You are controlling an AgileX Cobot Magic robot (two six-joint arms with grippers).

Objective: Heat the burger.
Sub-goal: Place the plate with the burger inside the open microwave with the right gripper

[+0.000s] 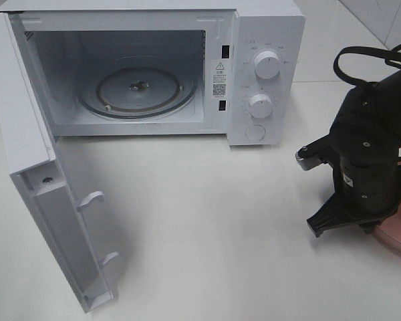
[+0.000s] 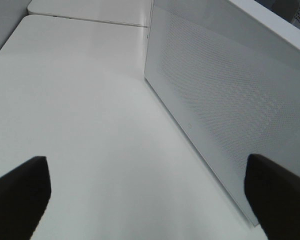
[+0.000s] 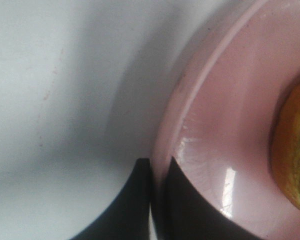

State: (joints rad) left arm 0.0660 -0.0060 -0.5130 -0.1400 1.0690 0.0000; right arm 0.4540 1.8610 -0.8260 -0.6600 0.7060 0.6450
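The burger (image 3: pixel 296 150) shows only as a golden-brown bun edge in the right wrist view and at the right edge of the exterior high view, resting on a pink plate (image 3: pixel 240 100). My right gripper (image 3: pixel 157 167) is shut on the plate's rim, one finger on each side of it. In the exterior high view the right gripper (image 1: pixel 361 224) points down over the pink plate (image 1: pixel 397 234) at the table's right edge, and a bit of the bun shows beside the gripper. My left gripper (image 2: pixel 146 165) is open with nothing between its fingers (image 2: pixel 20 195), low over the table beside the microwave door's outer face (image 2: pixel 230 100).
The white microwave (image 1: pixel 267 40) stands at the back with its door (image 1: pixel 27 134) swung wide open to the left. Its glass turntable (image 1: pixel 137 90) is bare. White tabletop (image 1: pixel 207 221) stretches between the door and the right arm.
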